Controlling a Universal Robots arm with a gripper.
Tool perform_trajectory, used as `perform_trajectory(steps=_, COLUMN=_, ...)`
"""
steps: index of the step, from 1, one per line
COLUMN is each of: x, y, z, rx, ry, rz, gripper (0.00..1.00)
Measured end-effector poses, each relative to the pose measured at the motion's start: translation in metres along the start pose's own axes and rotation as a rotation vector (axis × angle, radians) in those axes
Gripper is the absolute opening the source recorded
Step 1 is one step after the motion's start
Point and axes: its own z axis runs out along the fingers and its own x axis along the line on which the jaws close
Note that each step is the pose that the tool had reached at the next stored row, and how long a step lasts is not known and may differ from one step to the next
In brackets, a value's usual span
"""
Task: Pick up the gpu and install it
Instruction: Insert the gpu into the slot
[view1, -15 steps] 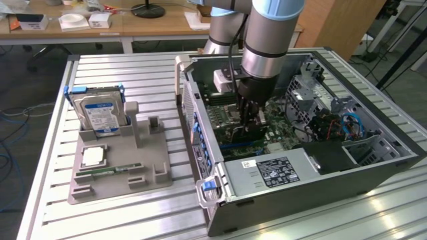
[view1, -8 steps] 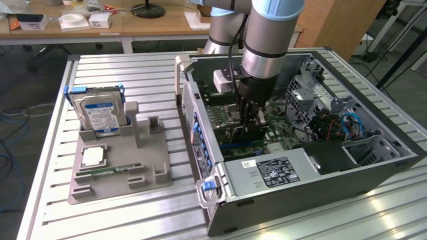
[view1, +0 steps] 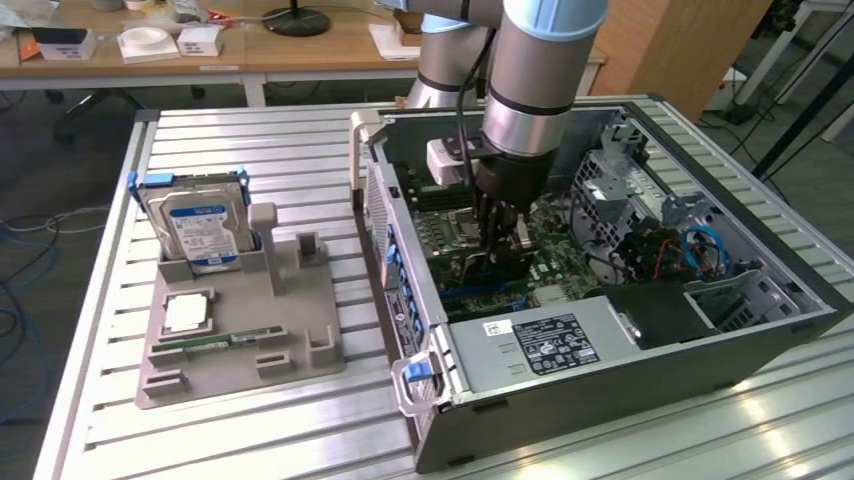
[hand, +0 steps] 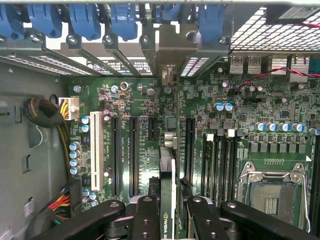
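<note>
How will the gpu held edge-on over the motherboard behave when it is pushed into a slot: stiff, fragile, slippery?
The gpu is a thin board gripped by the claw, so it probably stays stiff edgewise but could tilt sideways. Its small parts look fragile, so hard pushing seems risky. Its metal bracket probably adds little weight.

Even, bright overhead light is cast across the slatted worktop, where glare is seen at its near corner. The motherboard is sharply rendered; the fingers are softened.
</note>
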Motion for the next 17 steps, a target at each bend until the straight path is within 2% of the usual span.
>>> perform_trajectory(steps=17, x=-0.0003, y=0.0001, z=0.005, rx=0.0001, ry=-0.0003, rz=0.0, gripper=0.26)
